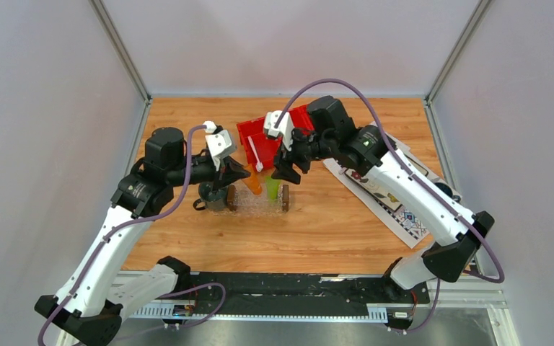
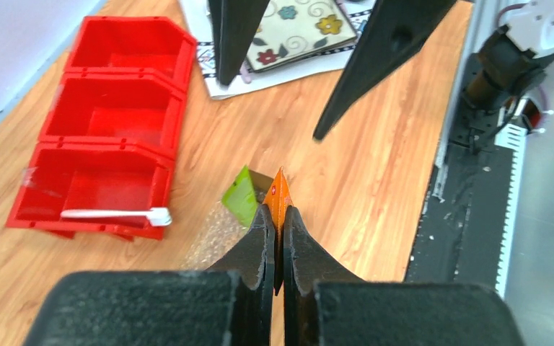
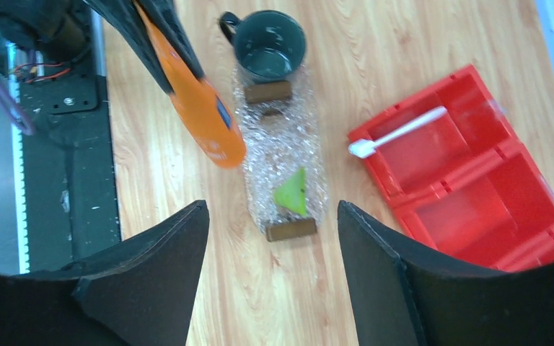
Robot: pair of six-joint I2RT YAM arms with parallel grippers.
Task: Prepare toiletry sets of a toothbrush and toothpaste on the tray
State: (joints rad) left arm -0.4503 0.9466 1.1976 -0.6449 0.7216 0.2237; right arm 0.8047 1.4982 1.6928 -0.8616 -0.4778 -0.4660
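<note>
My left gripper [image 2: 275, 213] clenches the orange tube [image 3: 205, 122], which slants down just upper left of the tray [image 3: 281, 144] holding the green tube [image 3: 292, 193], while my right gripper [image 3: 271, 207], jaws released, hangs over the tray, nearer the toothbrush [image 3: 400, 132] lying slantwise in the bin [image 3: 476, 202] at right.

The wooden table [image 3: 375, 58] bears a dark mug [image 3: 269, 46], red bin [image 2: 115, 108] and, seemingly, floral cloth [image 2: 299, 29].

Green toothpaste [image 3: 292, 193] in tray [image 3: 278, 155] (orange [image 3: 203, 112] aloft).
</note>
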